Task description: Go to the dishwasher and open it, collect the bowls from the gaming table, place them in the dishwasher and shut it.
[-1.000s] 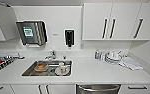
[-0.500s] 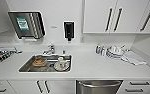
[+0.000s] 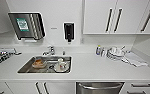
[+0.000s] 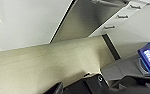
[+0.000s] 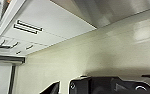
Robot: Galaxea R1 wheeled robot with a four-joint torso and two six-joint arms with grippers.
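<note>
— Where is free room seen?
— The white countertop (image 3: 91,66) lies bare between the steel sink basin (image 3: 26,68) and the stacked white dishes (image 3: 115,53) at far right.
— And below?
— The brushed steel dishwasher front (image 3: 99,88) is faced unobstructed.

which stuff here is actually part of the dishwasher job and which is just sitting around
Part of the job:
- dishwasher, steel front under the counter, door shut

Just lying about:
- dishes in the sink
- stacked dishes on the counter
- cloth beside them
- bottles
- paper towel dispenser
- soap dispenser
</note>
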